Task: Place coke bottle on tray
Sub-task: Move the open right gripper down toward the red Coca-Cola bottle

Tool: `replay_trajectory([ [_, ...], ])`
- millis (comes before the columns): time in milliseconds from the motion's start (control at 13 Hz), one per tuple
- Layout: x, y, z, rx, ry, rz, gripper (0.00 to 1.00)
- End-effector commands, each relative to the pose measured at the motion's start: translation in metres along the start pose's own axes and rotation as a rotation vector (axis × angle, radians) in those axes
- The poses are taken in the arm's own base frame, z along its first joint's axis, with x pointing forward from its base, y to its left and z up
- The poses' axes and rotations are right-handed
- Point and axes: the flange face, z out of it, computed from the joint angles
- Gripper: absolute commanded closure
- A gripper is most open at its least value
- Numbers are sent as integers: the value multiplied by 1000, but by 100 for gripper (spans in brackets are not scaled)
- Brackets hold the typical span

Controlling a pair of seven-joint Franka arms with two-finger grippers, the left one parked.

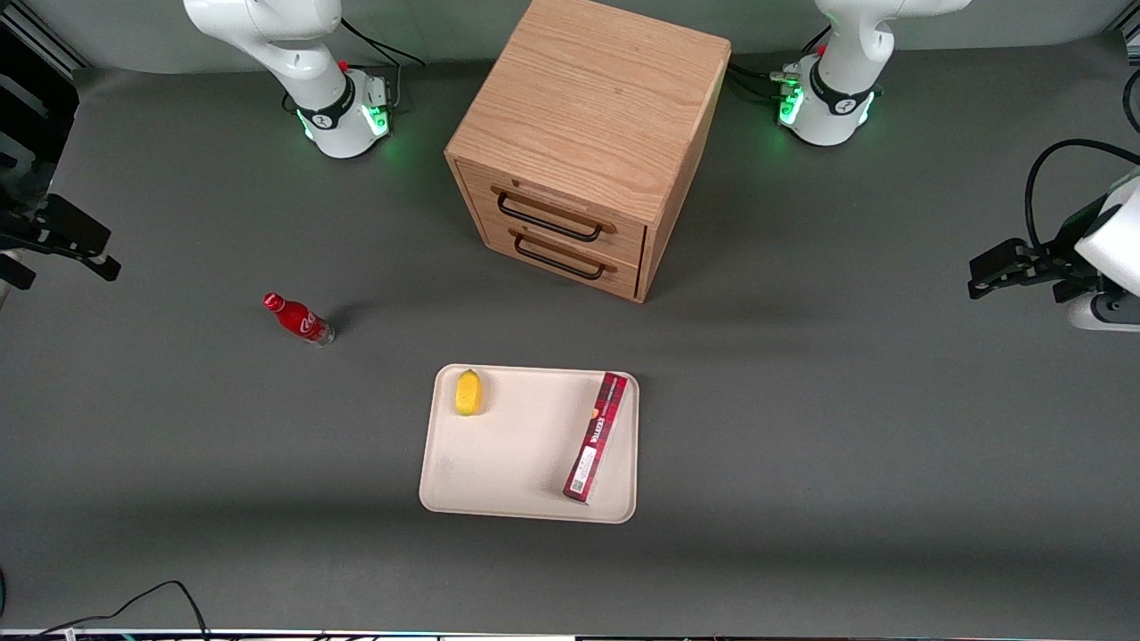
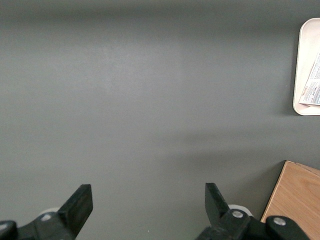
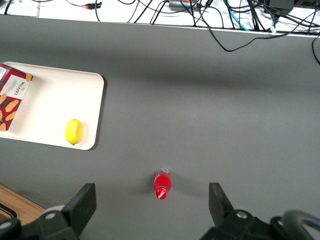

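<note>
While spread wide, gripper (image 3: 150, 200) fingers (image 3: 82, 202) empty, above coke bottle (image 3: 162, 184).

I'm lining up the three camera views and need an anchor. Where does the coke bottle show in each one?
Front view: the coke bottle stands on the table toward the working arm's end, off the tray; the tool hangs open farther out.
Right wrist view: the bottle shows from above, between the open tool's fingers.
Left wrist view: not in it.
Shared landmark: the tray, with its red box.
</note>
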Motion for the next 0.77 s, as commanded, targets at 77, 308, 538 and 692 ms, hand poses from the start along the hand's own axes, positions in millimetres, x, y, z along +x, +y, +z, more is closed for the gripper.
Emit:
replay_trajectory([
  [77, 3, 1, 0, -18, -14, 21, 0],
  [308, -14, 2, 59, 3, -125, 36, 0],
  [538, -56, 5, 112, 15, -119, 33, 0],
  [692, -71, 4, 148, 13, -84, 37, 0],
])
